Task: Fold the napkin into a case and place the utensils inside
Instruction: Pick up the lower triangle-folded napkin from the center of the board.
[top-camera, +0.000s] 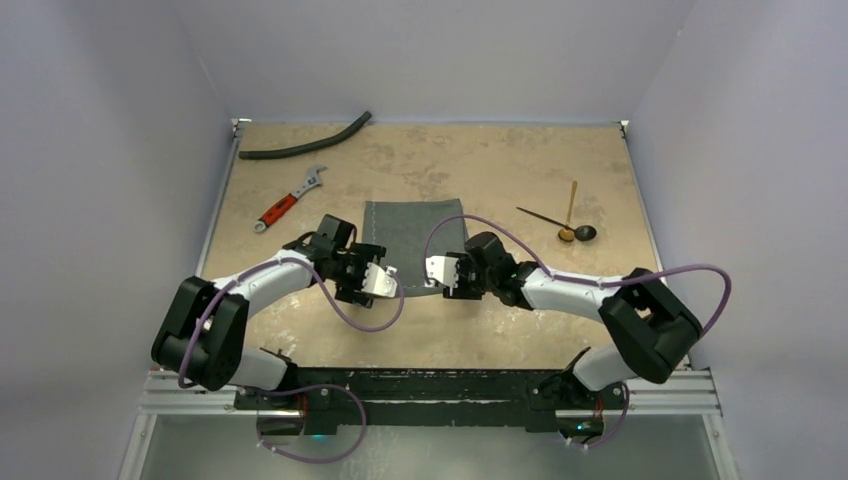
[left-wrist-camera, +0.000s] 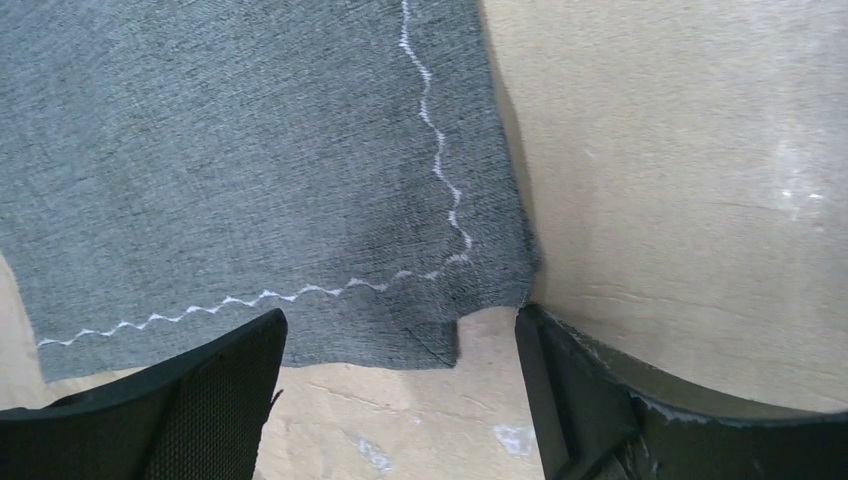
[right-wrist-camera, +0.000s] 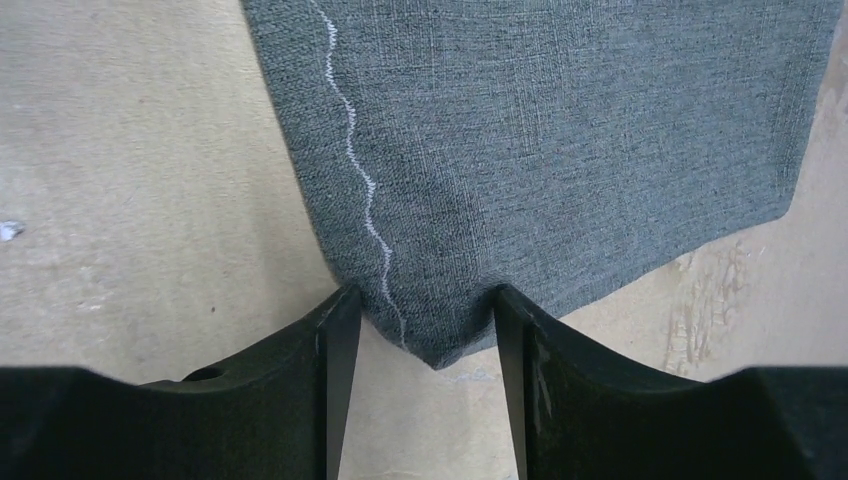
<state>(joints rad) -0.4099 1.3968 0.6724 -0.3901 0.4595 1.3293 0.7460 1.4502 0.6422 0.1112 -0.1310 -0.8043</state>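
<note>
1. The left gripper (left-wrist-camera: 400, 345) stands spread wide around one near corner of the napkin (top-camera: 415, 235). The right gripper (right-wrist-camera: 420, 320) straddles the other corner at a narrower gap, its fingers touching the cloth's edges; the left does not pinch it yet, and whether the right grips it cannot be told.
2. Likely best: pinch both corners evenly and low, catching the stitched hem, or the fold skews.
3. The napkin is limp grey weave with pale zigzag stitching, flat mid-table. The thin utensils (top-camera: 572, 225) lie well apart on its right.

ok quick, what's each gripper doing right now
left gripper: open, jaws either side of a napkin corner, not gripping it
right gripper: half closed, touching a napkin corner on both sides; whether it grips cannot be told
</note>
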